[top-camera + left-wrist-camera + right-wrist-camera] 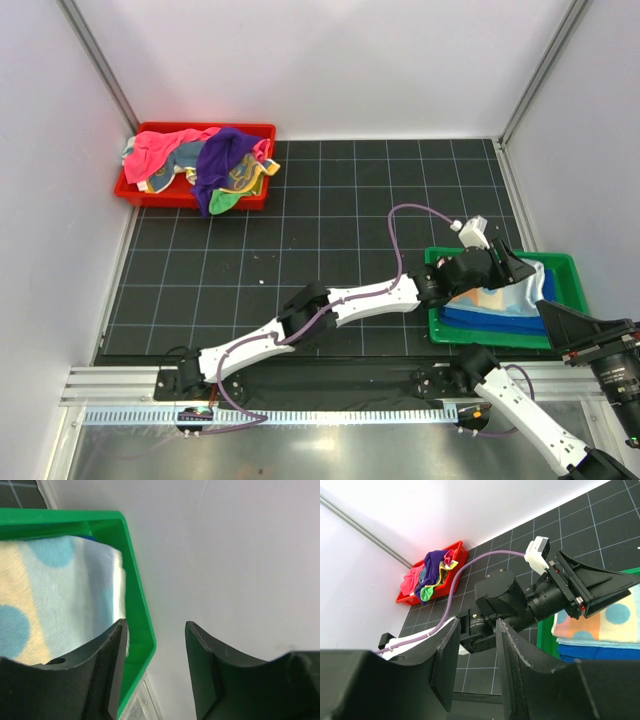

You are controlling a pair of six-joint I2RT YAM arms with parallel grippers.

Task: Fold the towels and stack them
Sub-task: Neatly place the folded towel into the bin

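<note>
Hovering over the green tray (137,595), the left gripper (155,626) stood parted and empty, one finger just beside the rim, above the folded polka-dot towel (60,590). The right gripper (497,645) was narrowly parted, empty. Hazard: finger snagging rim or dragging towel askew. Side wall (240,555) crowded the tray; the gridded mat (330,200) offered room leftward.

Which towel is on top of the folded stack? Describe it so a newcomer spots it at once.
At the right of the table sits a green tray. Folded cloths lie inside it. The top towel is pastel-striped with light blue polka dots, unlike the plain royal blue towels beneath it.
</note>
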